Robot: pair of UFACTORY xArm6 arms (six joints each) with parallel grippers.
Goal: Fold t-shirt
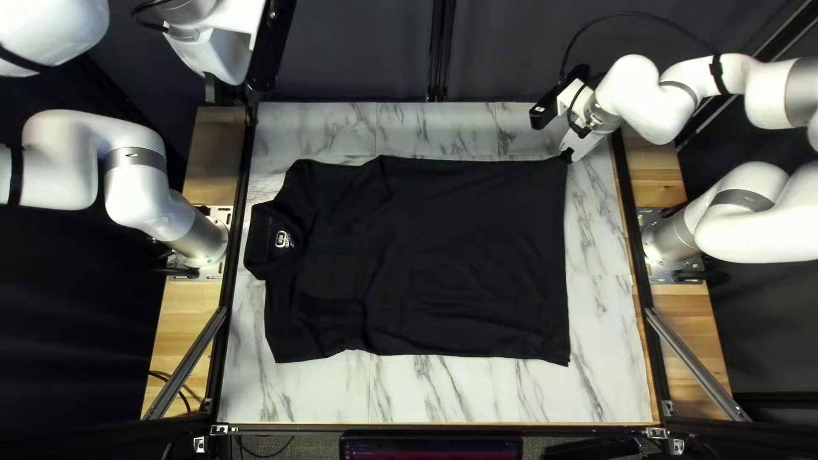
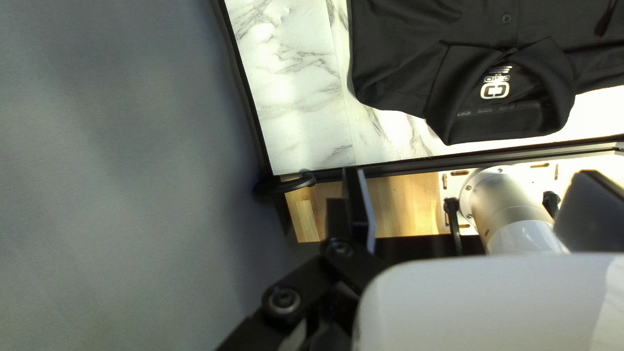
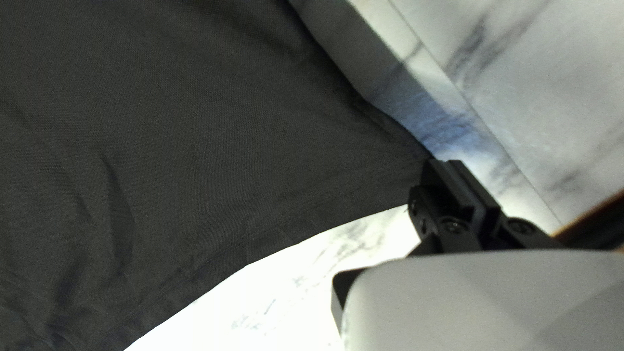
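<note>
A black polo shirt lies spread flat on the marble table, its collar toward the left arm's base and its hem toward the right. My right gripper is down at the shirt's far hem corner. In the right wrist view this gripper is shut on the hem edge of the shirt, and the cloth runs taut away from it. My left gripper hangs open and empty high over the table's far left corner, well clear of the shirt's collar.
Black frame rails and wooden side strips border the marble on both sides. The left arm's base and the right arm's base stand on those strips. Bare marble shows beyond the shirt, and a dark curtain hangs behind.
</note>
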